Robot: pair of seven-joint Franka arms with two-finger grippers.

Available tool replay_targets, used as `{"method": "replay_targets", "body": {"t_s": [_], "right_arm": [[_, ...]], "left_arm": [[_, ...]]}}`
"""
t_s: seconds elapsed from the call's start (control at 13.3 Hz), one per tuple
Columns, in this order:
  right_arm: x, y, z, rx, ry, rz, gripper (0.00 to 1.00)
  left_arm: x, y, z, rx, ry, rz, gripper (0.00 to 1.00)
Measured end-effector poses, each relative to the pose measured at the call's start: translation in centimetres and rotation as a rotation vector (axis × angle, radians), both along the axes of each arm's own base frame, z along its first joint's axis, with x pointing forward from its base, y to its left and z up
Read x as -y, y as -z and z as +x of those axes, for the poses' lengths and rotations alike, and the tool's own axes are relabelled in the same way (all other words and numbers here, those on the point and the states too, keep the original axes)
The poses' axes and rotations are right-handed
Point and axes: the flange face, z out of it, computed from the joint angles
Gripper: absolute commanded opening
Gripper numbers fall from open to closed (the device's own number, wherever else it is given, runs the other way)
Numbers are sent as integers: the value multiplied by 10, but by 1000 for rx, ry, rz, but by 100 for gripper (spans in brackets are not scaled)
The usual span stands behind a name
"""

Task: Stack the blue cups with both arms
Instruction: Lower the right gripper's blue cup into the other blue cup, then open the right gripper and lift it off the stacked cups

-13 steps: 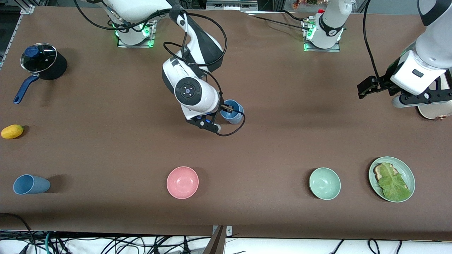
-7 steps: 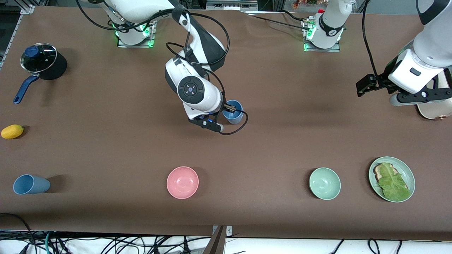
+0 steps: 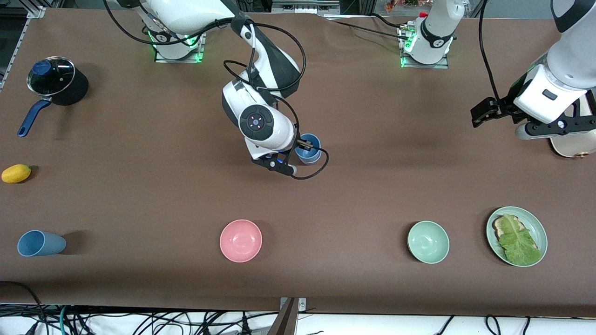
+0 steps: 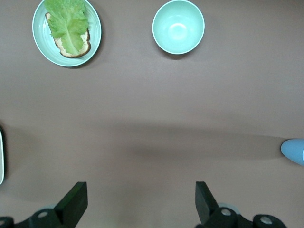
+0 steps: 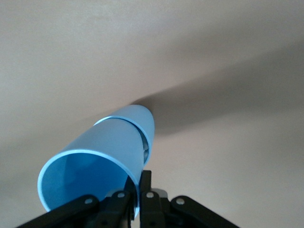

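Observation:
My right gripper (image 3: 301, 149) is over the middle of the table, shut on the rim of a blue cup (image 3: 309, 150). In the right wrist view the fingers (image 5: 145, 183) pinch the cup's wall (image 5: 109, 142). The cup is tilted, and a step across its body looks like one cup nested in another. A second blue cup (image 3: 39, 243) lies on its side near the front edge at the right arm's end. My left gripper (image 3: 556, 129) waits open and empty over the left arm's end, and its wrist view (image 4: 140, 204) shows bare table between the fingers.
A black pot with a blue handle (image 3: 56, 81) and a yellow fruit (image 3: 16, 173) sit at the right arm's end. A pink bowl (image 3: 240, 240), a green bowl (image 3: 428, 242) and a green plate (image 3: 540, 230) with toast and lettuce stand near the front edge. A white object (image 3: 572, 146) lies under the left gripper.
My right gripper has shifted slightly toward the left arm's end with the blue cup in it. The left arm has barely moved.

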Motion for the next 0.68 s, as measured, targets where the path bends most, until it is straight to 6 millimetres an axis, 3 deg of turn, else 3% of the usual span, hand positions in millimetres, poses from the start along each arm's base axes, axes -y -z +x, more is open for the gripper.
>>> {"method": "replay_targets", "body": {"t_s": [0.3, 0.38, 0.45, 0.68], "right_arm": [[-6, -1, -5, 1, -10, 1, 0], [-10, -1, -9, 0, -18, 0, 6], [-14, 0, -13, -4, -23, -3, 28], [-18, 3, -21, -24, -29, -23, 41]], "left_arm": [[0, 0, 0, 0, 0, 0, 100], [0, 0, 0, 0, 0, 0, 100], [0, 0, 0, 0, -1, 0, 100], [-1, 0, 0, 0, -2, 0, 100]]}}
